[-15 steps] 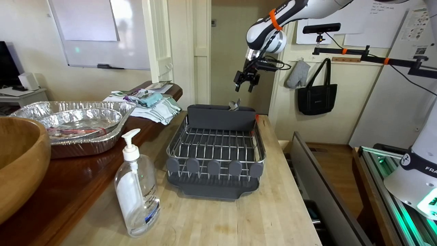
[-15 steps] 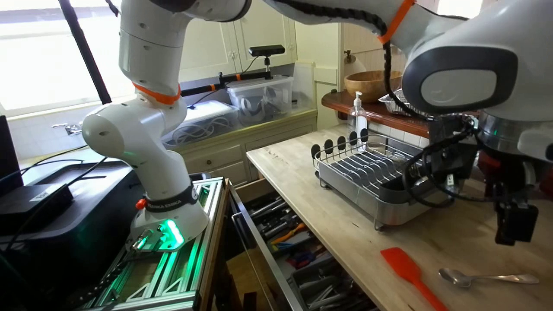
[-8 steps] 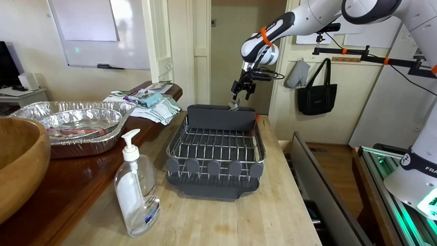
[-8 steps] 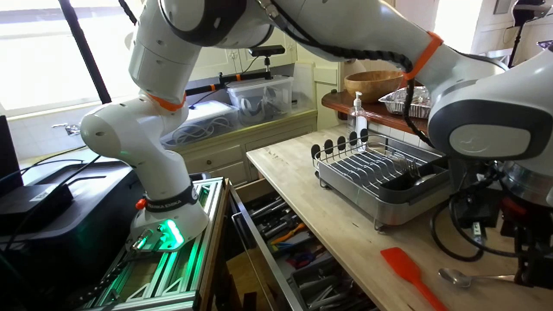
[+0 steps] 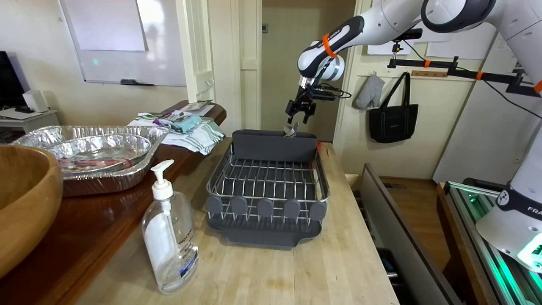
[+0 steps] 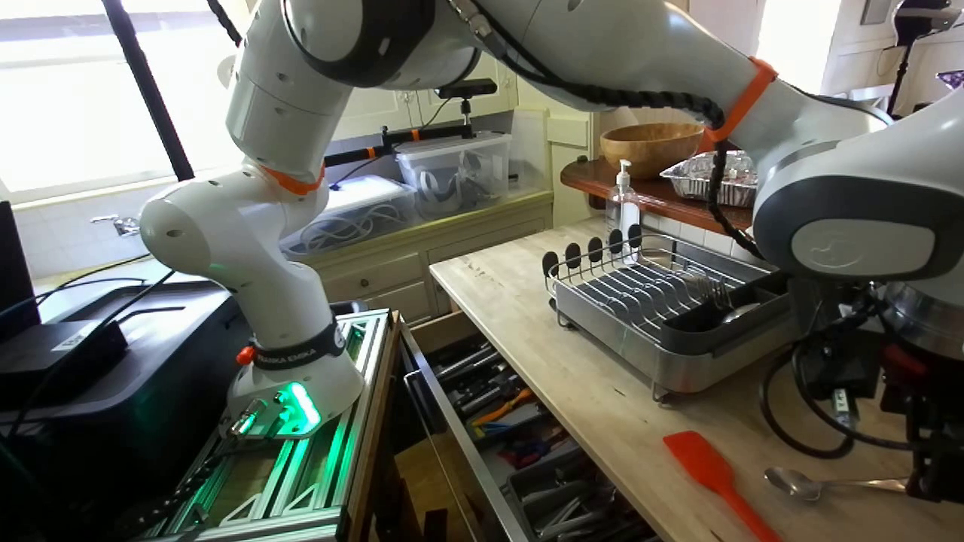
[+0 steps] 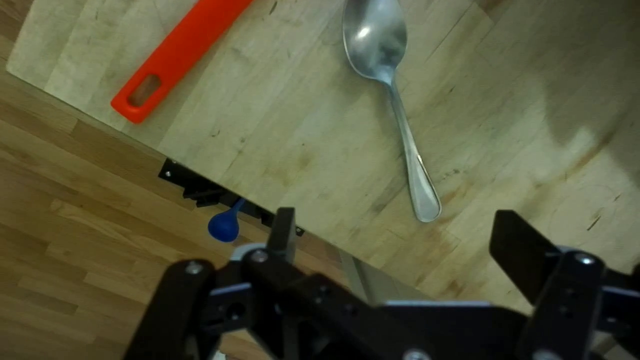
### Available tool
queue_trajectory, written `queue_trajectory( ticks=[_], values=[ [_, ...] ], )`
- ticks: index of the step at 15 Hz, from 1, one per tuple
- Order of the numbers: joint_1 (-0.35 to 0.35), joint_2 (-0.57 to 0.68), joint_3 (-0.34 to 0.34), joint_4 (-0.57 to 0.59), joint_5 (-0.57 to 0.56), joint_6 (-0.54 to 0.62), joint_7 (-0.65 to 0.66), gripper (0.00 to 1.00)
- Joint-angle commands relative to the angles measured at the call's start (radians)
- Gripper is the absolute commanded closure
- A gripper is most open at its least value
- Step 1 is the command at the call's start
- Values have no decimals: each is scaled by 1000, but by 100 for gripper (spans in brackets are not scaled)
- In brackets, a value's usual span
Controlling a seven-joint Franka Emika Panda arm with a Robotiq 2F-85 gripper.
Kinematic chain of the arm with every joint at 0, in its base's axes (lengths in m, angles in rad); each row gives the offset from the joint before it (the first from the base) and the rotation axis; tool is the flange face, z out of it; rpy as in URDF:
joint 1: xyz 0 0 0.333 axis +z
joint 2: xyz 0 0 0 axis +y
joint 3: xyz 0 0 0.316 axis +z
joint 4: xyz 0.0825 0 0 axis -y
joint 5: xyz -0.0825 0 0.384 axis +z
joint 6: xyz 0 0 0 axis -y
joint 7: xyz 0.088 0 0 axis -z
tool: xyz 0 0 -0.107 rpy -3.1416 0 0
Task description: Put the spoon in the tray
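A silver metal spoon [image 7: 376, 45] lies flat on the wooden table, its handle end pointing toward my jaws in the wrist view. It also shows in an exterior view [image 6: 794, 483]; the rack hides it in an exterior view. My gripper [image 7: 395, 211] is open and empty, its fingers wide apart on either side of the line of the handle end, not touching it. The gripper also shows in an exterior view [image 5: 297, 120], and partly at the right edge of an exterior view [image 6: 934, 467]. The dish rack with its grey tray [image 5: 266, 233] stands on the table [image 6: 527, 286].
A dark caddy [image 5: 275, 146] on the rack's end holds a fork and another spoon [image 6: 742, 312]. A red spatula [image 6: 708, 463] lies beside the loose spoon. An open drawer [image 6: 467, 421] runs along the table edge. A pump bottle [image 5: 169, 237] stands near the rack.
My gripper has come down and closer to the loose spoon over the last second, with only a slight shift in the latest half second. The spoon, spatula and rack have not moved.
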Motion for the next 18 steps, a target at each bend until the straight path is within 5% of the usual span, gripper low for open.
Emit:
queue_trajectory(
  ticks=[1, 18],
  values=[
    [-22, 43, 29, 49, -2, -17, -17, 0],
    [-21, 210, 78, 158, -28, -16, -104, 0]
  ],
)
